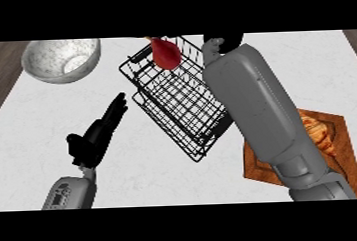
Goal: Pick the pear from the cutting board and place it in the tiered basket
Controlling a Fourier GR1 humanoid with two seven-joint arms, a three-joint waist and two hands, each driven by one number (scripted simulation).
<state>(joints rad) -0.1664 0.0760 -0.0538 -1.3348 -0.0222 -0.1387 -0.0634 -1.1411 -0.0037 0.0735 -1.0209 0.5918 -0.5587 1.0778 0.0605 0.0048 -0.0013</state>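
Note:
A red pear (pixel 166 53) lies at the far end of the black wire tiered basket (pixel 182 108), which stands in the middle of the white counter. My right forearm reaches over the basket's right side. Only the base of my right hand (pixel 225 43) shows at the top edge, a little to the right of the pear. Whether the hand touches the pear is hidden. The wooden cutting board (pixel 331 137) lies at the right, partly under that forearm, with no pear visible on it. My left hand (pixel 99 133) rests open left of the basket, fingers pointing away.
A speckled white bowl (pixel 61 60) sits at the back left. Dark wood borders the counter (pixel 63 116) at both far corners.

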